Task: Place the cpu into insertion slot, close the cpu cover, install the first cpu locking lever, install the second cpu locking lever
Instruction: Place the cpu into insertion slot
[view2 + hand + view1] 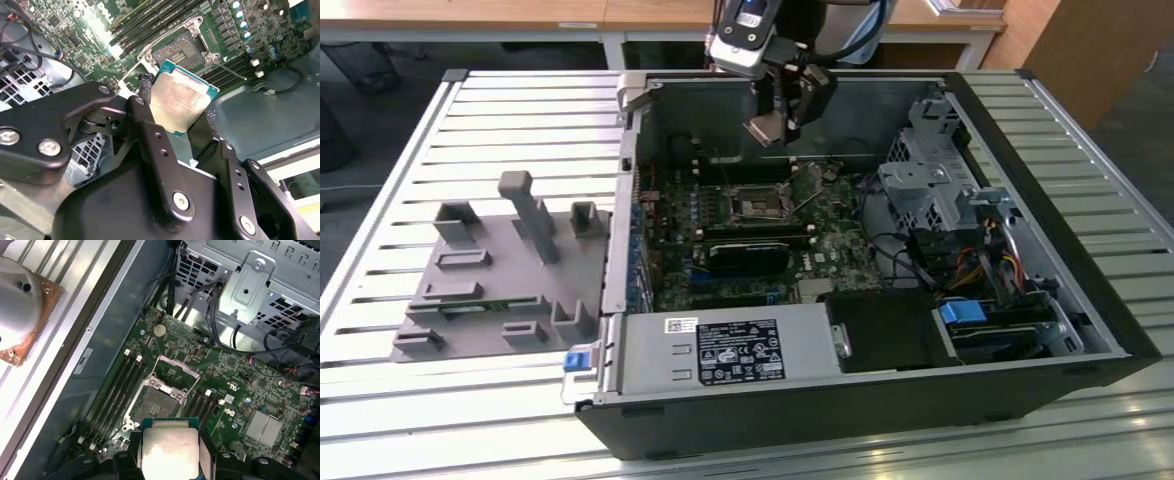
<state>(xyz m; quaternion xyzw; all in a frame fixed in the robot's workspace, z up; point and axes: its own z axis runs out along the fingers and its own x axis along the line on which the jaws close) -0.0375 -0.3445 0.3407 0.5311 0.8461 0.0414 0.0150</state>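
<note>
Your gripper (175, 122) pinches the cpu (184, 95) by two opposite edges between its black fingers (145, 117). The chip's silvery metal top, framed in green, faces the camera in both wrist views. In the exterior view the cpu (766, 131) hangs in the air inside the open computer case (854, 420), over the green motherboard (827, 225) and near the case's far wall, touching nothing but the fingers. In the first wrist view the socket (157, 404) lies on the board with its contact field exposed, apart from the chip, and the cpu cover (173, 371) stands swung up at the socket's edge. On the slatted table (400, 150), at the exterior view's left, you have a grey fixture tray (480, 280) just beside the case.
</note>
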